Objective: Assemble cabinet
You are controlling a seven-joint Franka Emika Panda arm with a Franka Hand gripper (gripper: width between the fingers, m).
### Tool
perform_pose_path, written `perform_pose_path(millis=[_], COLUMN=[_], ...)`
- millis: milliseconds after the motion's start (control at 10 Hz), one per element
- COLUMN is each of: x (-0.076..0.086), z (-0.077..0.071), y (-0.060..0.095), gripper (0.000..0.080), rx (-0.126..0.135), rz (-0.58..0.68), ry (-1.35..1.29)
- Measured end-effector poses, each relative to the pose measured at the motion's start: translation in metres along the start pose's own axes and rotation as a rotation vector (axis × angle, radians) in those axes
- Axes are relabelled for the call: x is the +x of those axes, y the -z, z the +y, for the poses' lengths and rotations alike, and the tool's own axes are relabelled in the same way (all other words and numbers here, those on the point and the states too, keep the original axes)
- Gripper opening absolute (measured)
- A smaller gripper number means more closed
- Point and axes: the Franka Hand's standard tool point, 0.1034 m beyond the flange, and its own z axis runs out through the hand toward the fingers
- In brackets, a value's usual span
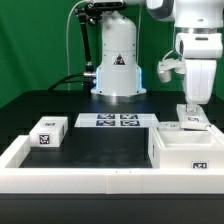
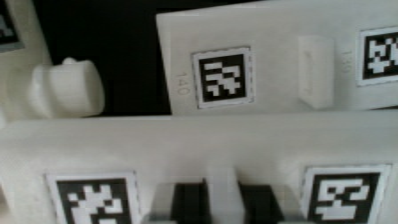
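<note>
The cabinet (image 1: 186, 150), a large white open box, stands at the exterior view's right. My gripper (image 1: 191, 114) points straight down at its far edge. In the wrist view my two dark fingers (image 2: 187, 206) stand close together with a thin white strip between them. That strip is the handle of a wide white panel (image 2: 205, 155) carrying two square tags, which is separate from the cabinet. Beyond it lies a white tagged panel (image 2: 249, 85) with a raised ridge, and a round white knob (image 2: 64, 86). A small white tagged block (image 1: 48, 132) sits at the left.
The marker board (image 1: 107, 121) lies in the middle, in front of the arm's base (image 1: 117, 70). A long low white rail (image 1: 90, 181) runs along the front and up the left side. Black table surface lies between the block and the cabinet.
</note>
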Motion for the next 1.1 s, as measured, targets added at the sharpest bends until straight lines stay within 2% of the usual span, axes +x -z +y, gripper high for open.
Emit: perform_pose_path(millis=[200,600,700,800,1100], x=[0.001,0.002,0.002,0.0,0.0], z=[0.006,0.005,0.006,0.009,0.009], y=[0.001,-0.001,-0.003,-0.01,-0.01], gripper=[0.0071,0.0071,0.0071,0.0071,0.0075], rx=[-0.005,-0.003,-0.007,-0.041,-0.041], rz=[0.004,0.005,0.01,0.036,0.036], ry=[-0.003,-0.034,-0.032,0.002,0.002])
